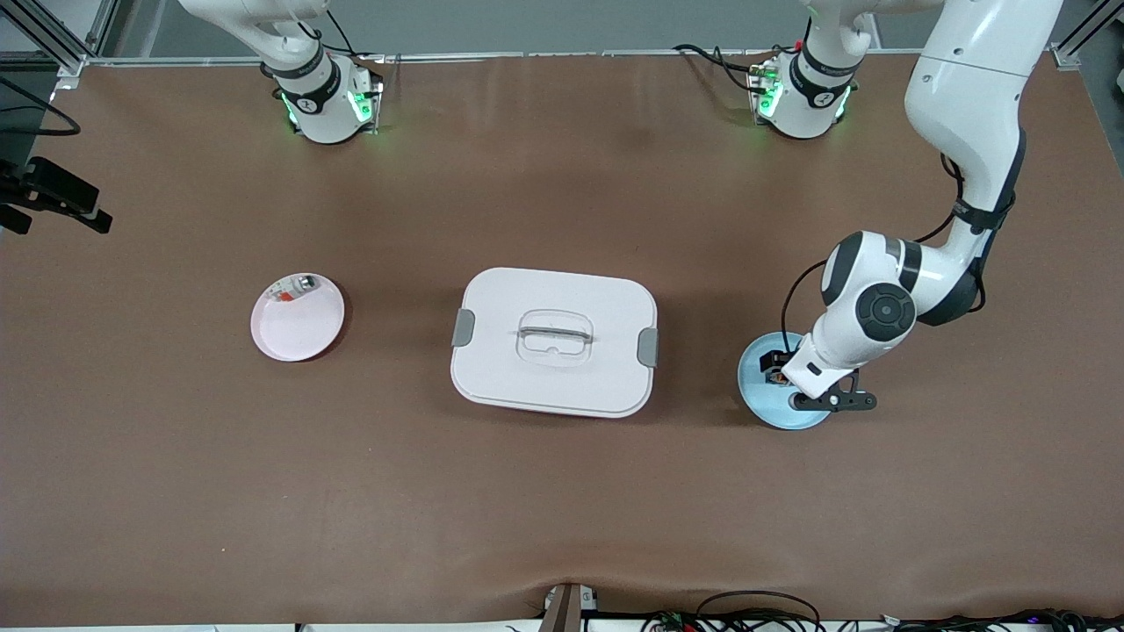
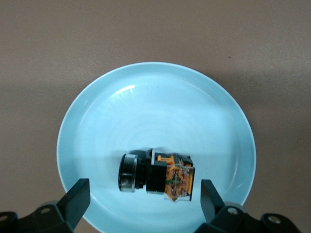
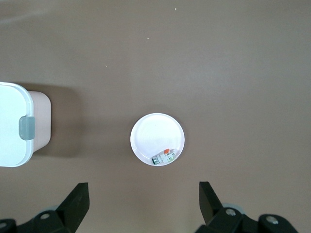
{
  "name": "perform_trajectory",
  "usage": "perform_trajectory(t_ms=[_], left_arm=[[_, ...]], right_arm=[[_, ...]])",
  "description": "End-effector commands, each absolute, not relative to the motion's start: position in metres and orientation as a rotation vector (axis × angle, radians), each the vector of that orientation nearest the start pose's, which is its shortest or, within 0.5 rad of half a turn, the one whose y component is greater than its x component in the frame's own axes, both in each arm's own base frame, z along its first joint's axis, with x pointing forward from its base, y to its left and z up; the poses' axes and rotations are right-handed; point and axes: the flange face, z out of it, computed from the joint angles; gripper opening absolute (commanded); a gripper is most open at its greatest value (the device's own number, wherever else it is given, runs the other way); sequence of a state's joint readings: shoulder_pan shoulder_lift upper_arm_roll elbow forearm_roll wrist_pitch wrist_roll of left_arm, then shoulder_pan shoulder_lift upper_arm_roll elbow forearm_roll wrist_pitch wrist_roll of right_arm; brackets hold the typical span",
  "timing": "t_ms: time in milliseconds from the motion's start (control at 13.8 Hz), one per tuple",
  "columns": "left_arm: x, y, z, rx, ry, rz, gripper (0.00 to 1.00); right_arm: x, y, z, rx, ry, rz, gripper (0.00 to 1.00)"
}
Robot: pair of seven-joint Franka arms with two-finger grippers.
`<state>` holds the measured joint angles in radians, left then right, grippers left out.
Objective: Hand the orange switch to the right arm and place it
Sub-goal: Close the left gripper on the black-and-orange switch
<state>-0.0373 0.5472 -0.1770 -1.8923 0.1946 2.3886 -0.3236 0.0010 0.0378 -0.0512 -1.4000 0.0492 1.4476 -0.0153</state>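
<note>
The orange switch, a tiny black part with an orange end, lies on its side on a light blue plate toward the left arm's end of the table. My left gripper hangs open low over that plate, one finger on each side of the switch, neither touching it. The front view shows the switch under the left gripper on the blue plate. High over the table, my right gripper stands open and holds nothing; it shows at the left edge of the front view.
A white lidded box with grey latches and a handle stands mid-table, its edge also in the right wrist view. A pale pink plate toward the right arm's end holds a whitish-silver part with a red-orange patch.
</note>
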Motion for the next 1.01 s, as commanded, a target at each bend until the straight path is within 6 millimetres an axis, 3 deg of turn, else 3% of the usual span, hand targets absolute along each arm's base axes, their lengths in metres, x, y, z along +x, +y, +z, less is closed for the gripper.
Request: perform_trajectory(t_ms=[0, 290, 941], left_arm=[[0.624, -0.13, 0.208, -3.09, 0.002, 0.007, 1.0], [0.626, -0.131, 0.198, -3.095, 0.002, 0.008, 1.0], [0.62, -0.135, 0.178, -3.07, 0.078, 0.018, 1.0]], right_arm=[[0.546, -0.027, 0.676, -3.097, 0.064, -0.019, 1.0], [0.544, -0.026, 0.674, -3.091, 0.209, 0.008, 1.0], [0.539, -0.023, 0.678, -3.115, 0.119, 0.014, 1.0]])
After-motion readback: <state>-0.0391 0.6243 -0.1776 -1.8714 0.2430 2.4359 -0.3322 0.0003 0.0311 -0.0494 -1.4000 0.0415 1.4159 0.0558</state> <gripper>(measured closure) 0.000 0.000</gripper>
